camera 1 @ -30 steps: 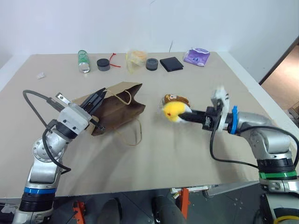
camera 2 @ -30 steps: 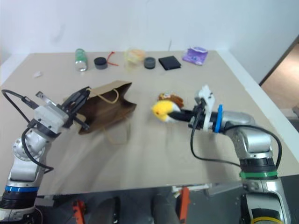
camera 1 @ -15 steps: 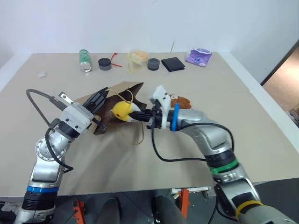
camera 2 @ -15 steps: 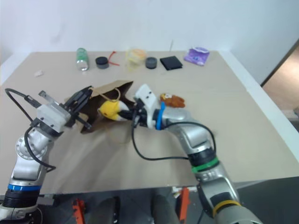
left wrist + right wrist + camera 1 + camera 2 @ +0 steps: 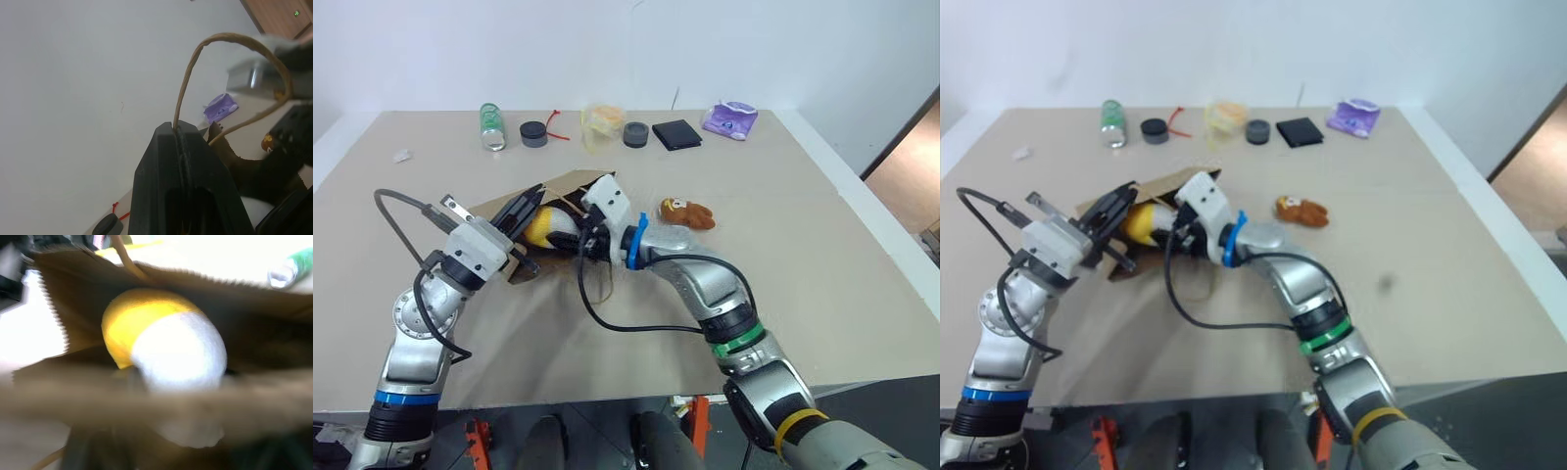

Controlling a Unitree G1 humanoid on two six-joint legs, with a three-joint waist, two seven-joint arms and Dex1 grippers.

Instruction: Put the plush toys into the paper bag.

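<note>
Lying on its side left of centre on the surface [image 5: 822,294], the paper bag [image 5: 570,183] is held open by the left claw [image 5: 521,211], whose fingers are pressed together on a twine handle [image 5: 230,73]. The yellow-and-white plush [image 5: 544,227] sits inside the bag's mouth, with the right claw [image 5: 570,239] at the opening; its fingers are partly spread. The brown teddy bear [image 5: 686,212] lies just right of centre, apart from the bag.

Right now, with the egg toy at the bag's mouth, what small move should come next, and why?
Probably draw the right gripper back out. The yellow-and-white egg plush already sits inside the paper bag, whose handle the left gripper holds, and the teddy bear waits on the table.
</note>
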